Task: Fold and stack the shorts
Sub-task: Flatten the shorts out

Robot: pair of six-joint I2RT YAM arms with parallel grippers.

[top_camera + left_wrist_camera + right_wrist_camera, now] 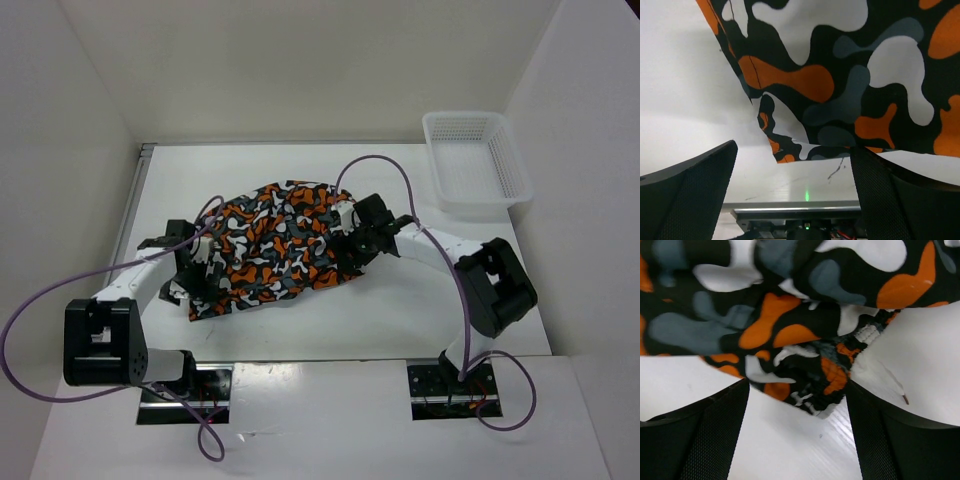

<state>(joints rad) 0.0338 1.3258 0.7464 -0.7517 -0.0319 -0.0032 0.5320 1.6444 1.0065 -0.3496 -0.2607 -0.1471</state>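
Left wrist: shorts (840, 75) run off-frame.

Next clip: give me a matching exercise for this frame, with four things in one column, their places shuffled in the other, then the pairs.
Things:
1. shorts
2. basket
3. left gripper
4. right gripper

Places:
A. far right corner of the table
B. at the shorts' left edge, open
C. mid-table, between the two arms
D. at the shorts' right edge, open

Pairs: 1-C, 2-A, 3-B, 4-D
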